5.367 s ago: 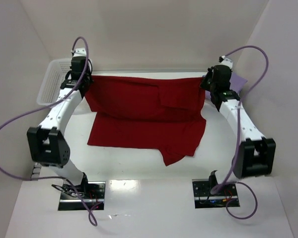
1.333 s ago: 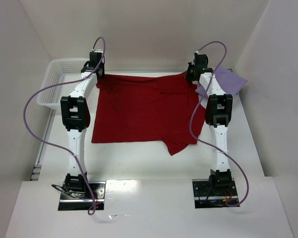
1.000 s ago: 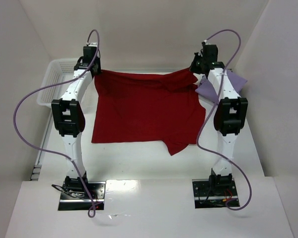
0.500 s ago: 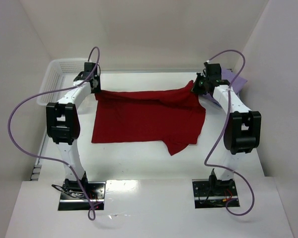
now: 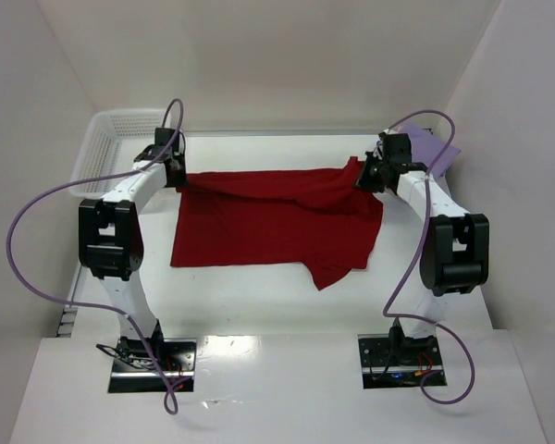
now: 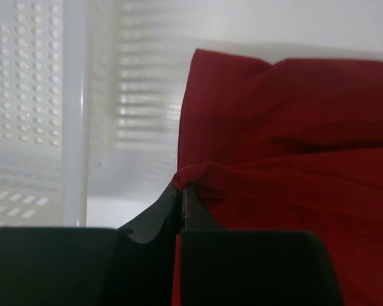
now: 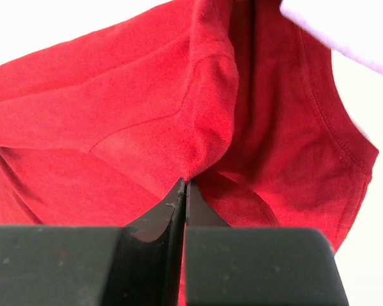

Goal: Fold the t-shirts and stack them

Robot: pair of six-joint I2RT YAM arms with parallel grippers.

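A dark red t-shirt [image 5: 277, 222] lies spread on the white table, its far edge lifted and drawn toward the near side. My left gripper [image 5: 178, 178] is shut on the shirt's far left corner [image 6: 198, 172]. My right gripper [image 5: 363, 178] is shut on the far right corner [image 7: 198, 159]. The cloth hangs in a fold between the two grippers. A lavender t-shirt [image 5: 435, 148] lies at the far right, partly behind my right arm; its edge shows in the right wrist view [image 7: 345, 32].
A white mesh basket [image 5: 111, 148] stands at the far left, also in the left wrist view [image 6: 45, 95]. White walls close in the table on three sides. Purple cables loop from both arms.
Both grippers have pulled the shirt's far edge toward the near side. The arms have drawn back from the far wall.
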